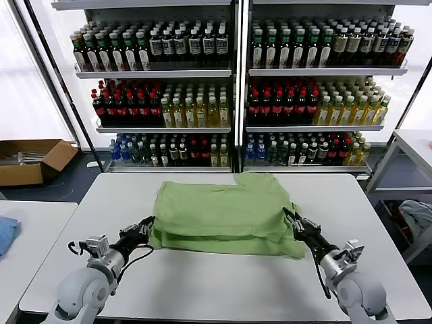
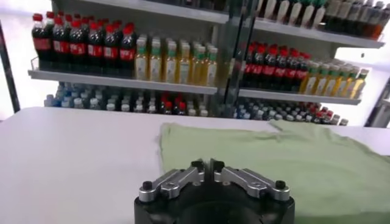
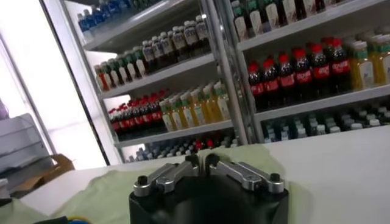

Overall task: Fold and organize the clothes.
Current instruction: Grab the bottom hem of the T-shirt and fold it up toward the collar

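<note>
- Green polo shirt lies folded at centre of the white table.
- Left gripper at the shirt's near-left corner; jaw gap unclear, cannot tell.
- Right gripper at the shirt's right edge; likewise cannot tell.

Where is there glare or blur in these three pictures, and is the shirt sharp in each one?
Head view: daylight blows out the window on the left, yet the shirt and table are sharp and evenly lit. Left wrist view: the shirt and bottles look soft, with a bright patch at the top right. Right wrist view: tilted, the window washes out and the shirt is blurred.
</note>
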